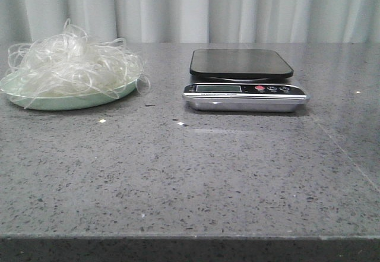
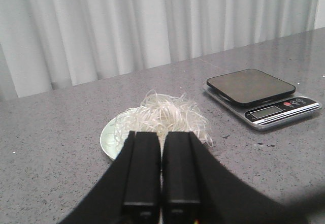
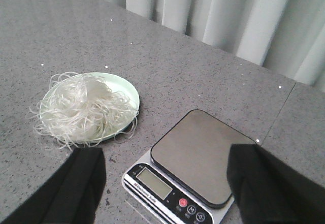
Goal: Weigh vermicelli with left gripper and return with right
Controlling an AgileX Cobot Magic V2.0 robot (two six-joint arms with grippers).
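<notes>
Vermicelli (image 1: pixel 70 63) piled on pale green plate (image 1: pixel 35 100), far left of grey speckled table (image 1: pixel 190 173); strands spill over plate rim. Scale (image 1: pixel 243 87) near table centre, well apart from plate, black platform bare, display and buttons facing robot. White curtain (image 1: pixel 237 6) behind table. Left gripper (image 2: pixel 161 170) above table just short of plate, fingers (image 2: pixel 142 168) pressed together, nothing between. Right gripper (image 3: pixel 165 183) over scale, fingers (image 3: pixel 84 181) spread wide, released, holding nothing.
</notes>
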